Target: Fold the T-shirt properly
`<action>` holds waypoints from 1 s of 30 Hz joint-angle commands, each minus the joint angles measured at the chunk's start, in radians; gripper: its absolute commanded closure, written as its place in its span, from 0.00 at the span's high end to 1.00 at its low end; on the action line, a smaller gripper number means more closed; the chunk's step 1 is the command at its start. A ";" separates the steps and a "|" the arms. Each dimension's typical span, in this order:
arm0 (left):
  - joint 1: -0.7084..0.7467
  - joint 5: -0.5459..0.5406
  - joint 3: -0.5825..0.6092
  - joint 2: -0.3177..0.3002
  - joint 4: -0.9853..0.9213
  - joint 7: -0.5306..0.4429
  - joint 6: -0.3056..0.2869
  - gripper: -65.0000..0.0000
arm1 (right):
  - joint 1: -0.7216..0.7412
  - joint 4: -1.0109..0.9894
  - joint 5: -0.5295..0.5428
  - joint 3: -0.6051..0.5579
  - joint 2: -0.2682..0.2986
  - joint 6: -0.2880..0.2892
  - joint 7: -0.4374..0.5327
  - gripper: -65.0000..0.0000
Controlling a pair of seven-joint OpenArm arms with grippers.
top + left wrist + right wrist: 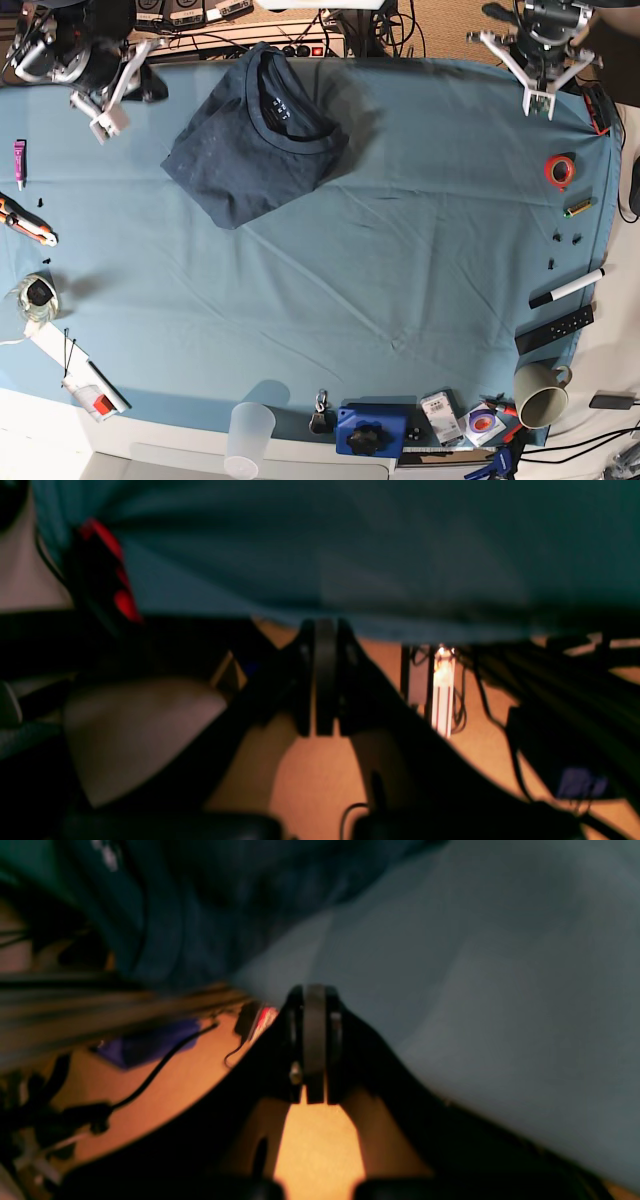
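Near the front edge of the desk (pixel 400 300) sit a clear cup (pixel 250 436), a blue box (pixel 372 430) and a mug (pixel 540 393). A teal cloth covers the top. Farther back lies the T-shirt (pixel 250 150), folded into a neat small bundle with the collar up. It looks done, so the best thing now is to leave it alone. At the far corners the left claw (pixel 540 70) and right claw (pixel 100 95) are both closed and hold nothing. Cables lie behind.
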 commanded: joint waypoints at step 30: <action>0.151 -0.130 -0.004 -0.005 -0.425 -0.114 -0.053 0.00 | -0.274 -0.349 -0.380 -0.148 -0.107 0.002 0.125 0.00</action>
